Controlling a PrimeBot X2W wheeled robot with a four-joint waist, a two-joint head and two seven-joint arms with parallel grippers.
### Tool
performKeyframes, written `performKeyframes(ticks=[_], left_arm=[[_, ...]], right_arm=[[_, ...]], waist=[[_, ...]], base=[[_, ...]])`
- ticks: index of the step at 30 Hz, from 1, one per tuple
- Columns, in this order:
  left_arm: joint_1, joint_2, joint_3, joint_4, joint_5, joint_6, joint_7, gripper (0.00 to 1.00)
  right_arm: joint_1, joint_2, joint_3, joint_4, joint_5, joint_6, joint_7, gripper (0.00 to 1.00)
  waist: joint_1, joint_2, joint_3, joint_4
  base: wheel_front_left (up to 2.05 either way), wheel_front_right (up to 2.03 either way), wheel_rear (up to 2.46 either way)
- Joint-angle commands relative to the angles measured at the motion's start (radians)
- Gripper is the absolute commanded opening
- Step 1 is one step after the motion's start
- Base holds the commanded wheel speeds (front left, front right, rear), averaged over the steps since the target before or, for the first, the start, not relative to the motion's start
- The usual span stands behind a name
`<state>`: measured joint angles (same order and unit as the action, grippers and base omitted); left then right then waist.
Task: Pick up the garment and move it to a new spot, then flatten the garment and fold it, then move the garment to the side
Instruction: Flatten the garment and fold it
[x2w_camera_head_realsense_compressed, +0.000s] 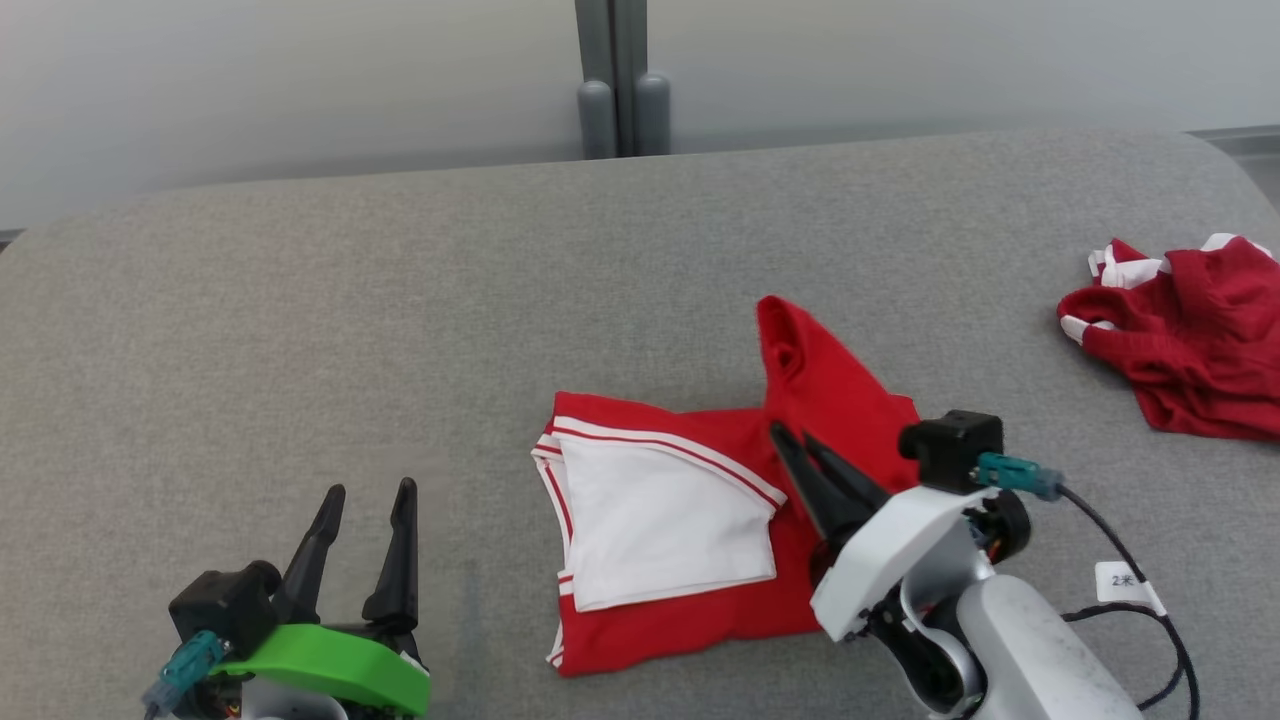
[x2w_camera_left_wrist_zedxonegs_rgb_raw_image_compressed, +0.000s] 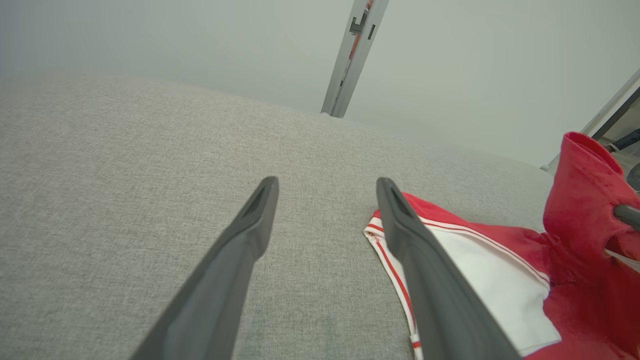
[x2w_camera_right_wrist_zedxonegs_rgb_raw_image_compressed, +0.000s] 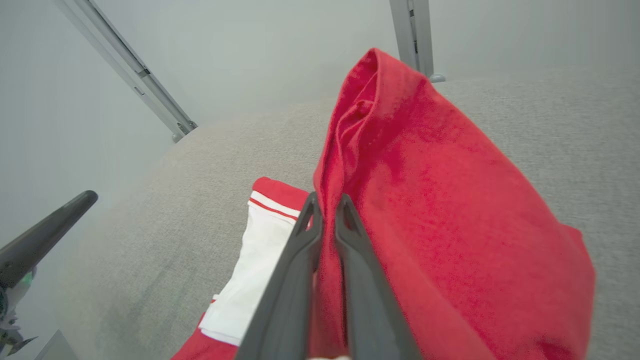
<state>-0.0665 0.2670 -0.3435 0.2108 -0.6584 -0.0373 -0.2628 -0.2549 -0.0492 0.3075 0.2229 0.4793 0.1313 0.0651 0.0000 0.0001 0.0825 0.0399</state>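
I have the right gripper (x2w_camera_head_realsense_compressed: 792, 436) clenched on a red flap of the garment (x2w_camera_head_realsense_compressed: 680, 530), and the right wrist view shows the cloth pinched between the two fingers and standing up above them. I judge this grip is there to carry the flap over the body for a fold. The rest of the garment lies flat near the front edge of the grey padded surface (x2w_camera_head_realsense_compressed: 300, 330), a little right of its middle, with a white panel facing up. My left gripper (x2w_camera_head_realsense_compressed: 370, 490) hovers released at the front left corner, beside the garment but apart from it, probably parked out of the fold's path. A second red-and-white cloth (x2w_camera_head_realsense_compressed: 1190, 340) lies crumpled by the right edge. The surface is woven grey fabric with rounded far corners. Behind it stand a grey post (x2w_camera_head_realsense_compressed: 622, 80) and a pale wall (x2w_camera_head_realsense_compressed: 250, 80).
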Motion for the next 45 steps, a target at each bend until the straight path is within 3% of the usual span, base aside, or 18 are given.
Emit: performKeyframes(ticks=[1, 9, 17, 18, 20, 21, 22, 27, 31, 38, 45], left_arm=[[-0.013, -0.001, 0.004, 0.003, 0.010, -0.005, -0.002, 1.00], [-0.035, -0.019, 0.002, 0.014, 0.017, -0.017, -0.001, 1.00], [-0.042, -0.037, 0.013, 0.028, 0.028, -0.028, -0.001, 1.00], [-0.043, -0.039, 0.013, 0.030, 0.029, -0.028, -0.001, 1.00], [-0.046, -0.045, 0.015, 0.034, 0.030, -0.032, -0.001, 1.00], [-0.048, -0.047, 0.016, 0.036, 0.032, -0.034, -0.001, 1.00], [-0.050, -0.050, 0.017, 0.040, 0.035, -0.035, -0.001, 1.00], [-0.061, -0.062, 0.014, 0.048, 0.046, -0.044, -0.001, 1.00], [-0.065, -0.076, 0.022, 0.042, 0.065, -0.049, -0.001, 1.00], [-0.074, -0.108, 0.048, 0.042, 0.125, -0.054, -0.001, 1.00], [-0.033, -0.149, 0.101, 0.043, 0.183, -0.055, -0.001, 1.00]], right_arm=[[-0.021, -0.004, 0.042, 0.011, 0.033, -0.001, -0.013, 0.00], [-0.111, -0.004, 0.271, 0.127, 0.144, -0.001, -0.054, 0.00], [-0.181, -0.003, 0.372, 0.254, 0.200, -0.001, -0.100, 0.00], [-0.188, -0.003, 0.384, 0.265, 0.205, -0.001, -0.101, 0.08], [-0.203, -0.003, 0.417, 0.282, 0.223, -0.001, -0.105, 0.33], [-0.211, -0.003, 0.437, 0.285, 0.236, -0.001, -0.111, 0.63], [-0.221, -0.004, 0.471, 0.287, 0.263, -0.001, -0.119, 1.00], [-0.253, -0.004, 0.521, 0.275, 0.312, -0.001, -0.172, 1.00], [-0.291, -0.005, 0.484, 0.335, 0.217, -0.001, -0.251, 1.00], [-0.289, -0.004, 0.200, 0.422, -0.009, -0.001, -0.326, 1.00], [-0.161, -0.004, -0.091, 0.330, -0.192, -0.001, -0.330, 1.00]], waist=[[0.0000, -0.0001, 0.004, 0.029], [0.0000, -0.0001, 0.020, 0.077], [0.0000, -0.0001, 0.031, 0.087], [0.0000, -0.0001, 0.032, 0.087], [0.0000, -0.0001, 0.034, 0.086], [0.0000, -0.0001, 0.035, 0.084], [0.0000, -0.0001, 0.036, 0.081], [0.0000, -0.0001, 0.034, 0.071], [0.0000, -0.0001, 0.025, 0.053], [0.0000, -0.0001, -0.017, 0.001], [0.0000, -0.0001, -0.062, -0.038]], base=[[0.00, 0.00, 0.00], [0.00, 0.00, 0.00], [0.00, 0.00, 0.00], [0.00, 0.00, 0.00], [0.00, 0.00, 0.00], [0.00, 0.00, 0.00], [0.00, 0.00, 0.00], [0.00, 0.00, 0.00], [0.00, 0.00, 0.00], [0.00, 0.00, 0.00], [0.00, 0.00, 0.00]])
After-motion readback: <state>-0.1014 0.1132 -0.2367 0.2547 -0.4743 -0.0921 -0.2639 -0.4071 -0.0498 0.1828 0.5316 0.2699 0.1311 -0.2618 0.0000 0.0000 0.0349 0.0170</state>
